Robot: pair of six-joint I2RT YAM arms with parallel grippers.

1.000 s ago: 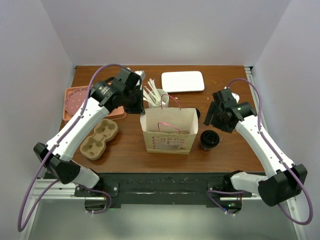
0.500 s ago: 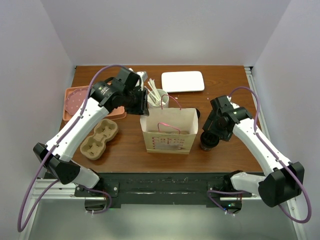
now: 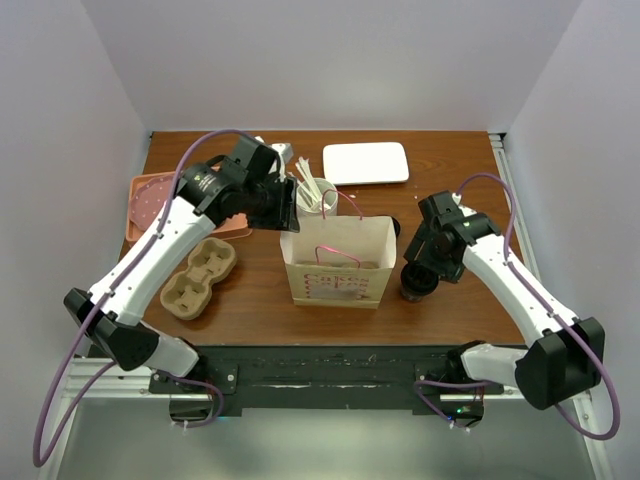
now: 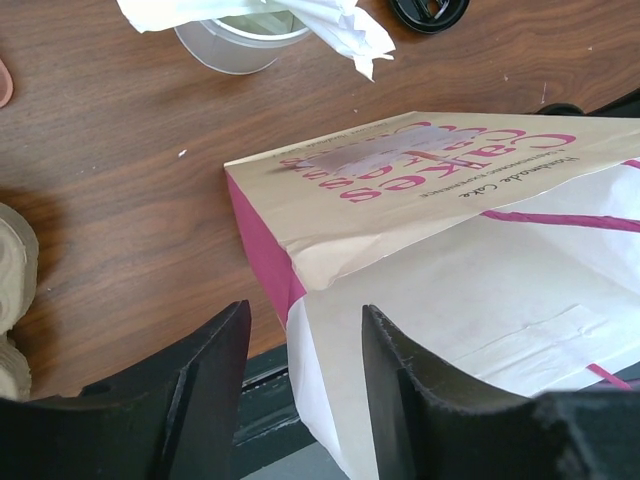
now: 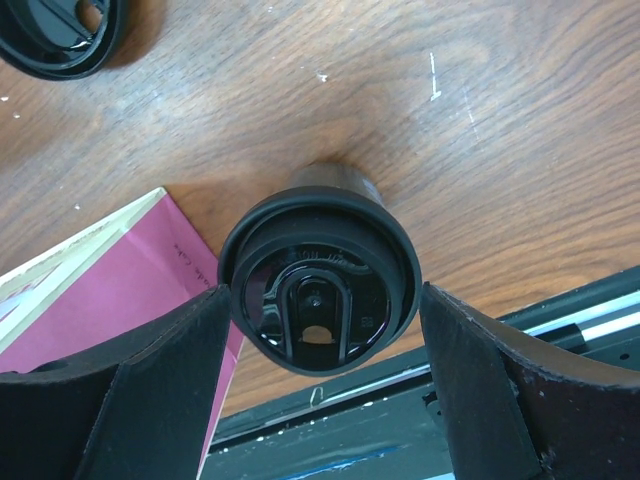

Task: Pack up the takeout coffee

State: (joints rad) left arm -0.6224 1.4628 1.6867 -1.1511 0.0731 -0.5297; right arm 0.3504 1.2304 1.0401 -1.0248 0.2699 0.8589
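Note:
The takeout coffee (image 5: 320, 295), a small dark cup with a round black lid, stands upright on the table just right of the paper bag (image 3: 338, 262). In the top view it (image 3: 414, 286) is partly covered by my right gripper (image 3: 426, 262). My right gripper (image 5: 322, 298) is open, with one finger on each side of the lid and almost no gap on either side. My left gripper (image 4: 305, 315) is open and straddles the left rim of the open bag (image 4: 450, 200), with one finger inside and one outside. In the top view it (image 3: 285, 210) is at the bag's back left corner.
A white cup of stirrers (image 3: 318, 195) stands behind the bag. A loose black lid (image 5: 60, 35) lies behind the coffee. A cardboard cup carrier (image 3: 198, 275) and a pink tray (image 3: 150, 200) are at the left. A white tray (image 3: 365, 162) lies at the back.
My right gripper has moved down over the coffee, and now straddles its lid. My left gripper has barely shifted at the bag's rim.

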